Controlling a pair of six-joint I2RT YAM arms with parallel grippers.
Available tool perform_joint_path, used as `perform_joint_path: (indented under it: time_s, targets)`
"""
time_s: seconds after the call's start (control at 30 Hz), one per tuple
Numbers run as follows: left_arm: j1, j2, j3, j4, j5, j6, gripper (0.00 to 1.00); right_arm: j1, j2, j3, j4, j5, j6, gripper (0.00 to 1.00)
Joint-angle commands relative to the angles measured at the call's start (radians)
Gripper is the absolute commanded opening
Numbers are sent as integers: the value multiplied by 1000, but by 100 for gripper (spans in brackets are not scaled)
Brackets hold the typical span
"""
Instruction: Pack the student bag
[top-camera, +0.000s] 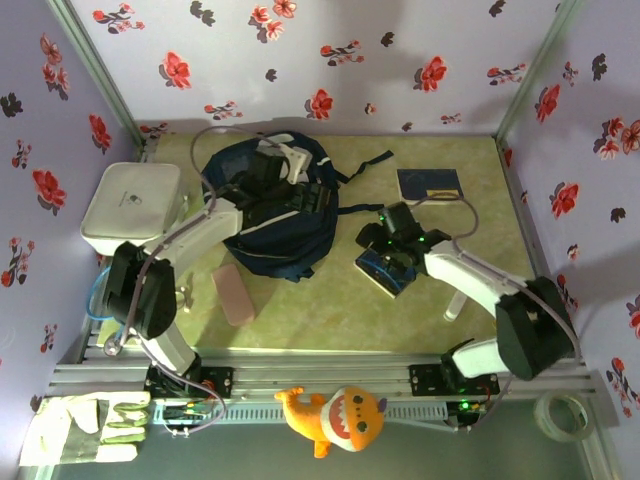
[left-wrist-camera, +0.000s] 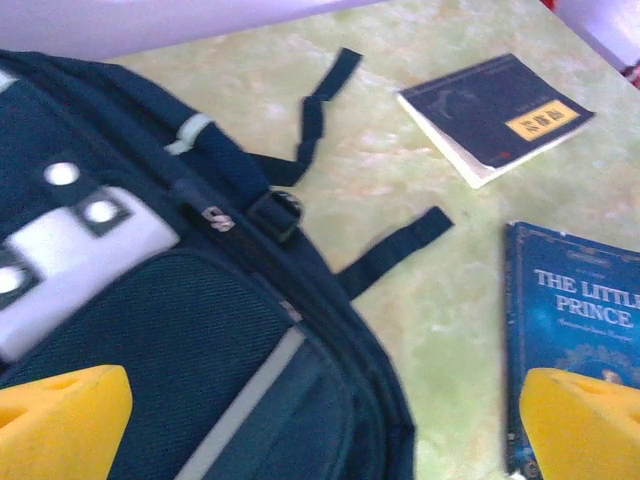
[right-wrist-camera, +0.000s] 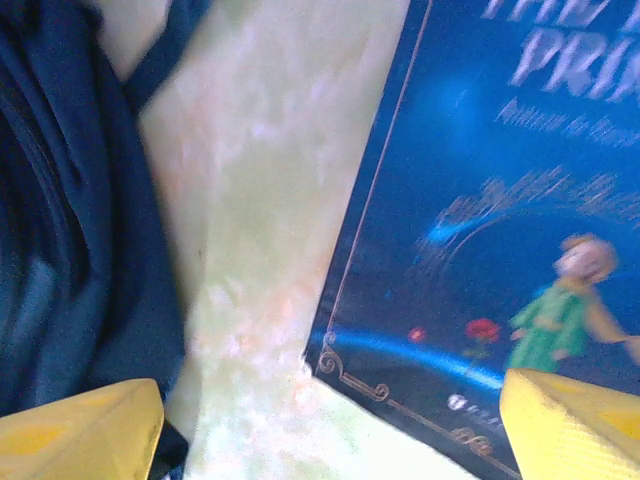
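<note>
While both books lie out on the table (top-camera: 400, 310), the student bag (top-camera: 290, 250) sits flat at the middle-left of it, between a white box (top-camera: 130, 205) and the books, with its straps trailing to the right. Whether its zip is open I cannot tell. My reading is that packing has barely begun and the step in hand is picking up the first book.

From its base, the left arm (top-camera: 190, 240) reaches forward and inward, forearm sloping up over the bag. The right arm (top-camera: 470, 275) folds back at the elbow and reaches inward to the table's centre.

A blue storybook (top-camera: 385, 272) lies just to the right of the bag, apart from it by a strip of bare table in the right wrist view. A darker book (top-camera: 430, 185) lies further back, well apart from it.

Over the bag's front panel hangs the left gripper (top-camera: 280, 190), its yellow fingers (left-wrist-camera: 60, 420) spread wide and holding nothing. Spread just as wide and empty, the right gripper (top-camera: 385, 255) hovers over the storybook's near-left corner.

Next, I judge, the right gripper must lower and get a finger under that thin, flat cover, likely by working an edge, while the left one holds the bag's mouth open
</note>
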Motion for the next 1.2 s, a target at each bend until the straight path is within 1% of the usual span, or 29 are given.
perform_joint_path:
  time_s: [0.0,0.1,0.17,0.33,0.47,0.6,0.7,0.73,0.9,1.03,1.17]
  targets:
    - [-61,70,90,-53,36,-20,100,-88,-58,4,-121,94,-39,88]
    - [-113,141,151,-79,40,-36,100,-180,-109,-59,-111,58,-36,86]
    - [-143,187,186,-95,41,-48,99,-224,-136,-96,-91,35,-46,86]
    - [-202,318,296,-172,40,-95,91,-289,-143,-146,-88,12,-99,82]
    - [-228,402,355,-202,42,-142,86,-303,-113,-172,-57,-22,-112,78]
    - [-256,510,493,-344,31,-186,71,-303,-53,-168,-51,-48,-148,60]
    - [-267,564,541,-398,31,-217,64,-304,-25,-167,-62,-45,-165,48]
    - [-269,575,546,-403,31,-227,62,-304,-21,-168,-65,-41,-170,47]
    - [-284,627,589,-440,34,-253,57,-303,2,-162,-73,-44,-199,46]
    - [-293,669,624,-469,61,-279,55,-303,29,-157,-82,-60,-224,38]
    - [-293,687,634,-469,85,-299,52,-302,44,-157,-85,-68,-235,34]
